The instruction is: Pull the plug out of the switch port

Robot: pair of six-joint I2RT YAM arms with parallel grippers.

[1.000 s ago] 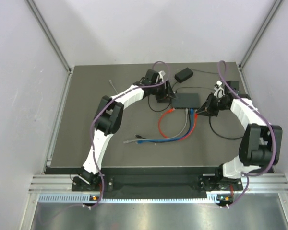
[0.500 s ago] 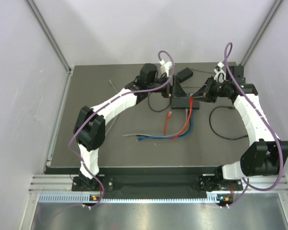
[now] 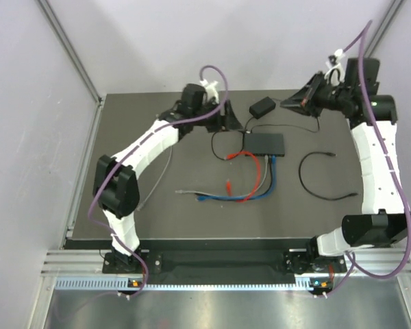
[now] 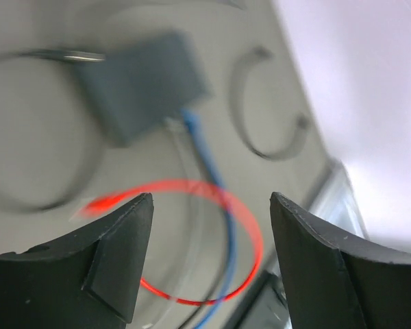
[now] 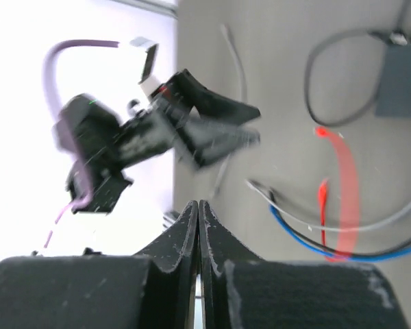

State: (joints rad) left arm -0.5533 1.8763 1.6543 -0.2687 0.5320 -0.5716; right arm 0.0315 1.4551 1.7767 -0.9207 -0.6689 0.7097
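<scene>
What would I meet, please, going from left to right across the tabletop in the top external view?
grey cable's free end → blue cable's free end → switch → loose black cable

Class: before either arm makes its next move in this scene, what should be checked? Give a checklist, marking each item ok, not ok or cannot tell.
1. Left gripper open and empty: ok.
2. Right gripper holding nothing: ok, fingers shut together.
3. Red cable out of the switch: ok, its ends lie loose on the table.
4. Blue cable seated in its port: ok.
5. Grey cable seated: cannot tell.
6. Neither gripper over the switch: ok, both are off towards the far edge.
</scene>
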